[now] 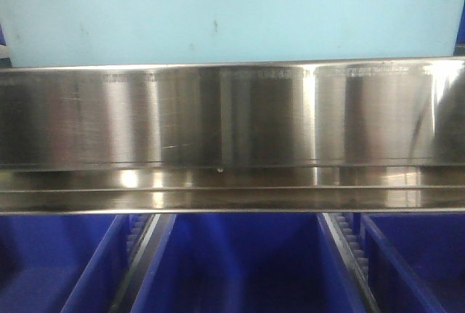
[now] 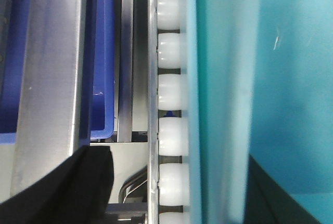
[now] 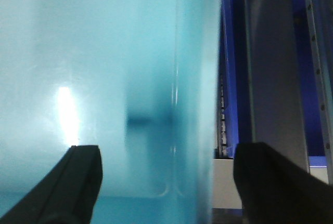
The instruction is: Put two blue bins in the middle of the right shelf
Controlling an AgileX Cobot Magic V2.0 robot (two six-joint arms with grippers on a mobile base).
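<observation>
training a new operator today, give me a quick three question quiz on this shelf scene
1. True or false: the pale blue bin rises above the steel front lip.
2. What sits below the lip? A) dark blue bins B) cardboard boxes C) red crates
3. Left wrist view: what colour are the rollers beside the pale blue bin?
Key: 1 true; 2 A; 3 white.
</observation>
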